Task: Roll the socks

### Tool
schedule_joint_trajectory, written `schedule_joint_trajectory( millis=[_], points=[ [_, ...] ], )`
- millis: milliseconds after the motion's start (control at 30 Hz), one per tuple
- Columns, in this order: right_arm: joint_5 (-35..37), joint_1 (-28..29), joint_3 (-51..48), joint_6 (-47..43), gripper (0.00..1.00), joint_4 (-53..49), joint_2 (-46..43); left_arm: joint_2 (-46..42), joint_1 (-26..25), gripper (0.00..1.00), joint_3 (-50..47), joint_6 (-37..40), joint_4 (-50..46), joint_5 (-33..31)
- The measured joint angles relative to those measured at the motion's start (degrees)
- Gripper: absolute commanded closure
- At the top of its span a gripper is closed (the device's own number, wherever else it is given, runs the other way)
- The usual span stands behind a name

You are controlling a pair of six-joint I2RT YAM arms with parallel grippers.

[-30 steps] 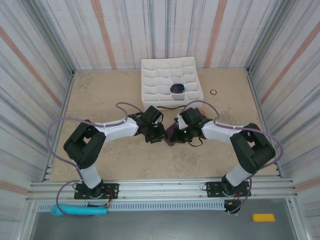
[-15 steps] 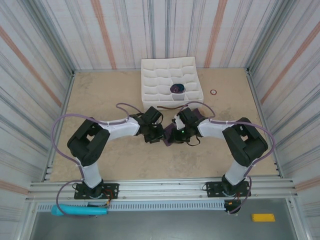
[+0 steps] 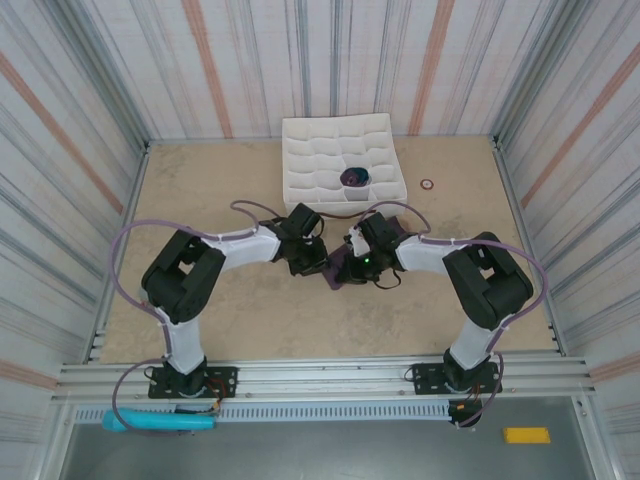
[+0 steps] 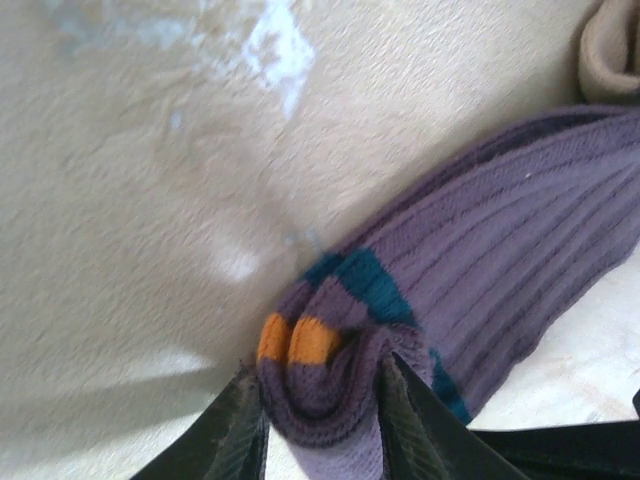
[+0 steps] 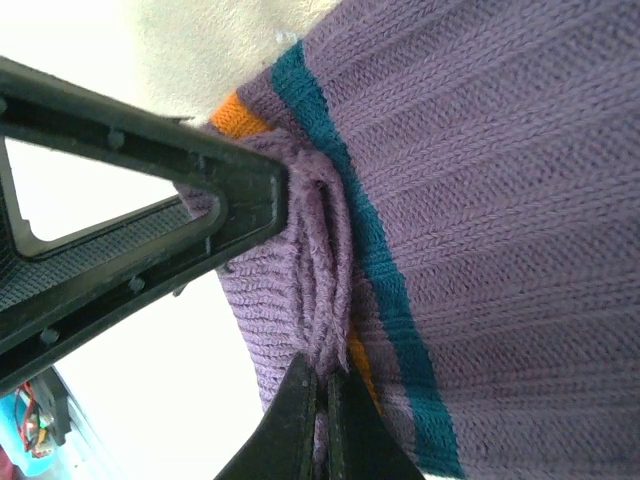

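Top external view: tan, mottled table (image 3: 220,180) boxed in by corrugated walls (image 3: 80,90) striped grey and rust; metal rail (image 3: 320,372) along the lower edge. White compartment tray (image 3: 286,160) sits at upper centre, with a dark purplish bundle (image 3: 355,177) in one cell at its lower right. A small ring (image 3: 427,184) lies right of the tray, apart from it. Both arms bend inward and meet just below the tray. Left gripper (image 3: 318,266) and right gripper (image 3: 352,266) face each other, the socks (image 3: 338,270) a small purple patch between them on the table.

Left wrist view, closer: socks (image 4: 500,250) read as ribbed purple knit with teal and orange bands, the end rolled into a thick wad. Left gripper (image 4: 320,390) pinches that wad, one finger on each side, jaws part-spread around it.

Right wrist view: right gripper (image 5: 320,385) has its tips pressed together on a thin fold of the socks (image 5: 500,200). The left gripper's black finger (image 5: 150,145) crosses at left, touching the wad.
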Motion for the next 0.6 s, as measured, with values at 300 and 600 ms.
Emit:
schedule_joint_trajectory(
  millis=[300,600],
  points=[
    [1.95,0.02,-0.04,-1.57,0.71,-0.68,-1.09,0.98,0.00,1.00,1.70,-0.04,-1.79,-0.22],
    [22.93,12.35,-0.31,-7.15,0.35,-5.20,-17.20,-0.24,0.85,1.00,1.70,-2.12,-6.69,0.72]
  ],
)
